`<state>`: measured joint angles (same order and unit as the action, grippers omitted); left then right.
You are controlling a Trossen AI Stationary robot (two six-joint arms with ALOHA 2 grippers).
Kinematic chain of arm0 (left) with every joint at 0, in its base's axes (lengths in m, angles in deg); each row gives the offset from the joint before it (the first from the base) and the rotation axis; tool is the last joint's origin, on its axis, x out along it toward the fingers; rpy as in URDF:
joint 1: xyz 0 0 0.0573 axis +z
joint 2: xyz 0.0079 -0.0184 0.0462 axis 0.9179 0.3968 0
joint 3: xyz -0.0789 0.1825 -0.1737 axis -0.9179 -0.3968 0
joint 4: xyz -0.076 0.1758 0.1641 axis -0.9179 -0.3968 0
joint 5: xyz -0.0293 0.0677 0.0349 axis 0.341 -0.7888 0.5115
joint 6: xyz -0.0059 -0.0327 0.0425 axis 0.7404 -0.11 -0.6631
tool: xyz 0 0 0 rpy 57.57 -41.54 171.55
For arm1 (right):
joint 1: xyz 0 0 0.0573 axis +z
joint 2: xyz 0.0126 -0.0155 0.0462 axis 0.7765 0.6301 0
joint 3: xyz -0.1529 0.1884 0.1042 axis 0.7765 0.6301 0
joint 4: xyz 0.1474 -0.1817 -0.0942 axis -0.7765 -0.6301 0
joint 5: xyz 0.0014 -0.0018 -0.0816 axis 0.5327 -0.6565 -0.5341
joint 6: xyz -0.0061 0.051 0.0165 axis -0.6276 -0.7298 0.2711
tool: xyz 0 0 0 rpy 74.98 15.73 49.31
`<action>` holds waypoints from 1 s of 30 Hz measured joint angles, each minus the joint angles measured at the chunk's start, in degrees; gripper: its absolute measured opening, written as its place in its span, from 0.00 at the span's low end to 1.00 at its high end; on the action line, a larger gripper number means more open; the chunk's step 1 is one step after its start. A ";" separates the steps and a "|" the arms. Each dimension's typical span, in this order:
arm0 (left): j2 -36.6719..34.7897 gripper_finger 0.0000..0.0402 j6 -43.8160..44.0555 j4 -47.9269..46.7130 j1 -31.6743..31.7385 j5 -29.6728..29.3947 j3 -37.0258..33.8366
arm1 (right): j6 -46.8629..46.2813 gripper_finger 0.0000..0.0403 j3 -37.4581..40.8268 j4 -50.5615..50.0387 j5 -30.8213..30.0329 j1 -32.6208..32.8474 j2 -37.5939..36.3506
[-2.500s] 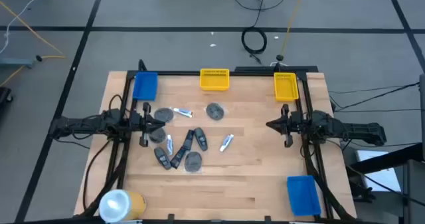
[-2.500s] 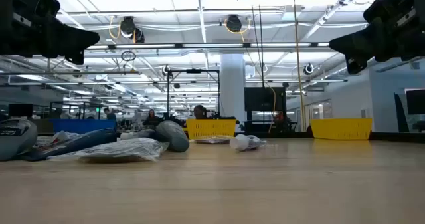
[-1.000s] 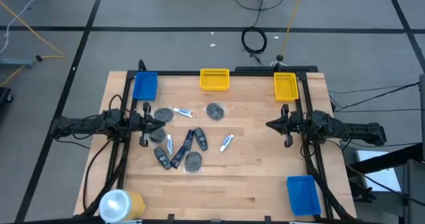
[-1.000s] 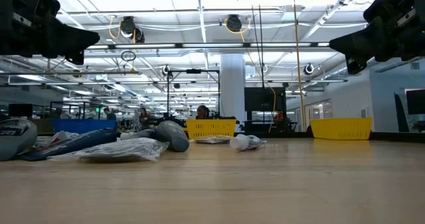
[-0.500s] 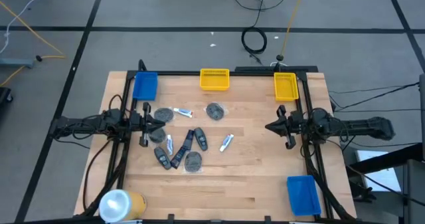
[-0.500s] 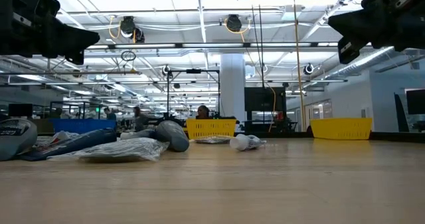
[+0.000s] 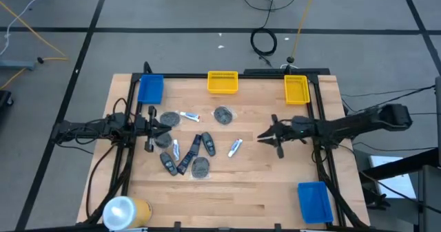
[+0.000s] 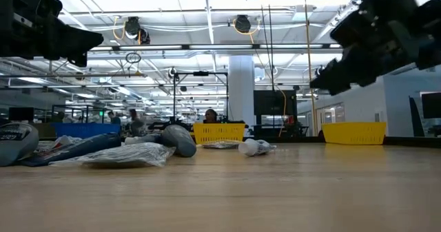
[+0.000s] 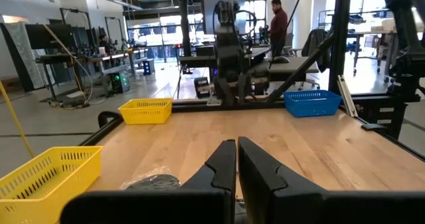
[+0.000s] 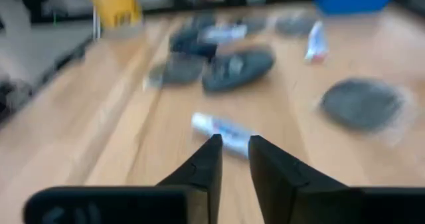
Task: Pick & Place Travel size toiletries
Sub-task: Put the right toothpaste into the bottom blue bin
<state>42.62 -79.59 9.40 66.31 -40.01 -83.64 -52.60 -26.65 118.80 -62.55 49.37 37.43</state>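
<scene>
The travel size toiletries lie loose on the wooden table left of centre: grey discs (image 7: 222,114), white tubes with blue marks (image 7: 235,147) and black oblong pieces (image 7: 195,145). My right gripper (image 7: 260,138) hovers above the table just right of them, slightly tipped down and a little open, with nothing between its fingers. In the right wrist view a white tube (image 10: 222,129) lies just ahead of the right gripper (image 10: 234,143). My left gripper (image 7: 167,127) waits level and shut at the table's left side, above the left end of the pile; its fingers nearly meet in the left wrist view (image 9: 237,144).
Blue bins stand at the far left (image 7: 151,88) and near right (image 7: 314,200). Yellow bins stand at the far middle (image 7: 222,82) and far right (image 7: 296,89). A large yellow roll with a white end (image 7: 126,211) lies at the near left corner. Bare wood spans the near middle.
My right gripper has reached out from the table's right edge toward the middle and the toiletries, most of the way in the last half second, and has tipped slightly downward. The toiletries and my left gripper have stayed where they were.
</scene>
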 joint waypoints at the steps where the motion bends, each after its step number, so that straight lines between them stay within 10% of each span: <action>1: 0.00 0.05 0.02 0.00 0.02 -0.01 0.02 | 0.39 0.22 -1.42 0.25 1.54 -0.39 2.09; 17: 0.00 0.05 0.02 0.02 0.00 -0.02 0.02 | 17.28 0.66 -29.75 -11.83 20.20 -5.58 35.60; 30: 0.00 0.05 0.02 0.02 0.00 0.00 0.00 | 27.52 0.55 -36.99 -21.43 19.20 -5.83 44.41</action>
<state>42.62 -79.57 9.41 66.31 -40.01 -83.63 -25.08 -63.64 97.37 -43.35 43.53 81.84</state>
